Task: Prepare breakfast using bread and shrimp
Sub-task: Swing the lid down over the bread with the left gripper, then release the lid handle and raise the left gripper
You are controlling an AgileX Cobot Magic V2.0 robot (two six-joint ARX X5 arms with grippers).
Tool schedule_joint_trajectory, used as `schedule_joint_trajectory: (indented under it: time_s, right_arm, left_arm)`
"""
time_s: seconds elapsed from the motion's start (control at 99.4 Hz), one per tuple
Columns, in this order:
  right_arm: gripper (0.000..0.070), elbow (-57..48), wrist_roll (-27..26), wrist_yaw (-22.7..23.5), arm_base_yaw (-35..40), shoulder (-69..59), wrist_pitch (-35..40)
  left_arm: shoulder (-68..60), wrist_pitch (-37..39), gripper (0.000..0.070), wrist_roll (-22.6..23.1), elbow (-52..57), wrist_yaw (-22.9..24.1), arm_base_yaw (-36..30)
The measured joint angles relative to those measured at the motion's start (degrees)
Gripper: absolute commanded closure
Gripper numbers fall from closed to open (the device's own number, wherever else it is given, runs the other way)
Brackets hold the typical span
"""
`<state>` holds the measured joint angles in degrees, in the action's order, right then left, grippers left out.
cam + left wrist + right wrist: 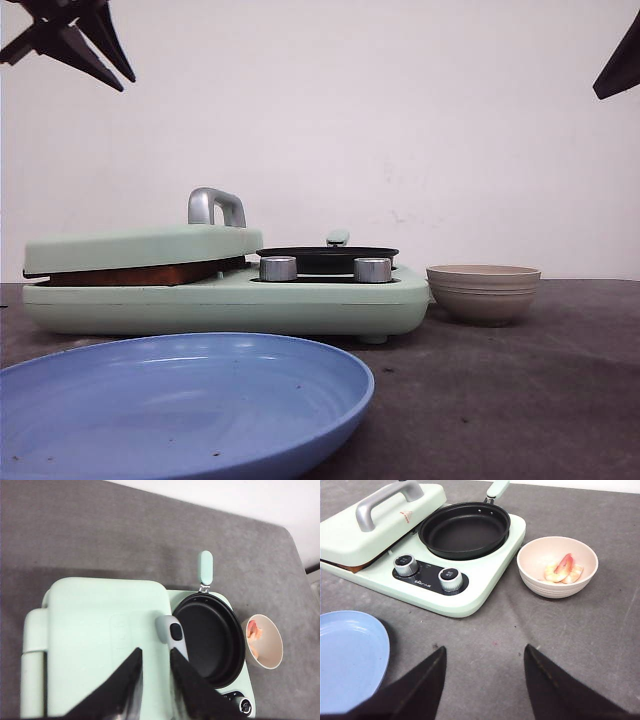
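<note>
Probably the shrimp (pixel 562 570), seen in the bowl (pixel 536 577) at upper right, are small, soft and slippery, best pinched mid-body. Bread is partly seen under the breakfast maker's lid. Left gripper (pixel 155 672) is narrowly open; right gripper (pixel 485 672) wide, both empty.

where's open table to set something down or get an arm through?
Bare grey table in front of the pink bowl and right of the breakfast maker, running toward the right gripper. More bare cloth behind the maker. Tight spots: the gap between the maker and the blue plate, and between the bowl and the frying pan.
</note>
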<state>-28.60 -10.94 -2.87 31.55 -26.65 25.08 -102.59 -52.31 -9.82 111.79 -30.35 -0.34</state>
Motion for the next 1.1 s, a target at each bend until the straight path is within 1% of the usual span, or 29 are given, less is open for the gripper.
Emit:
schedule_joint_trajectory:
  time_s: [0.221, 0.422, 0.623, 0.774, 0.955, 1.096]
  right_arm:
    - [0.0406, 0.00, 0.00, 0.02, 0.00, 0.00, 0.22]
    - [0.0406, 0.00, 0.00, 0.00, 0.00, 0.00, 0.26]
    - [0.0406, 0.00, 0.00, 0.00, 0.00, 0.00, 0.33]
    - [0.0406, 0.00, 0.00, -0.04, 0.00, 0.00, 0.33]
    - [0.0406, 0.00, 0.00, -0.39, 0.00, 0.00, 0.33]
    - [0.0406, 0.00, 0.00, -0.85, 0.00, 0.00, 0.33]
  left_arm:
    - [0.00, 1.05, 0.0696, 2.38, 0.00, 0.66, -2.23]
    - [0.00, 2.56, 0.0696, 4.59, 0.00, 1.20, -2.95]
    - [0.02, 5.97, 0.0696, 5.57, 0.00, 3.39, -3.26]
    - [0.50, 9.05, 0.0696, 6.05, 0.00, 4.13, -3.32]
    - [1.99, 11.56, 0.0696, 6.32, 0.00, 6.19, -3.32]
    - [2.60, 12.26, 0.0696, 6.38, 0.00, 6.45, -3.32]
